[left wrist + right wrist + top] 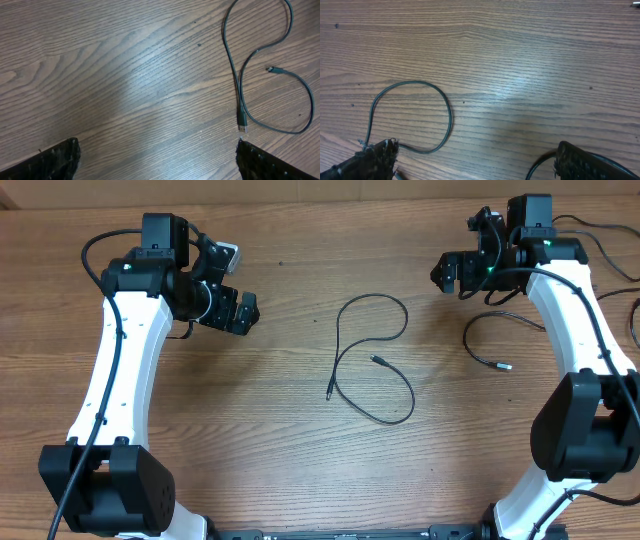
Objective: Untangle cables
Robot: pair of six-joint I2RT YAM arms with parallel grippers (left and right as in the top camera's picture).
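Two thin black cables lie apart on the wooden table. One cable [372, 360] lies in loose loops at the centre, with plugs at both ends. It also shows in the left wrist view [239, 75]. The other cable [478, 345] curves at the right, with a plug at its end. My left gripper [240, 312] is open and empty, above the table to the left of the centre cable [157, 162]. My right gripper [455, 275] is open and empty, above the table near the right cable. The right wrist view shows a cable loop [445, 107] ahead of its left finger [475, 162].
Thicker black robot cables [600, 245] run along the right arm at the table's far right. A dark cord [536, 167] curves by the right finger in the right wrist view. The wooden table [290, 430] is bare between the arms except for the centre cable.
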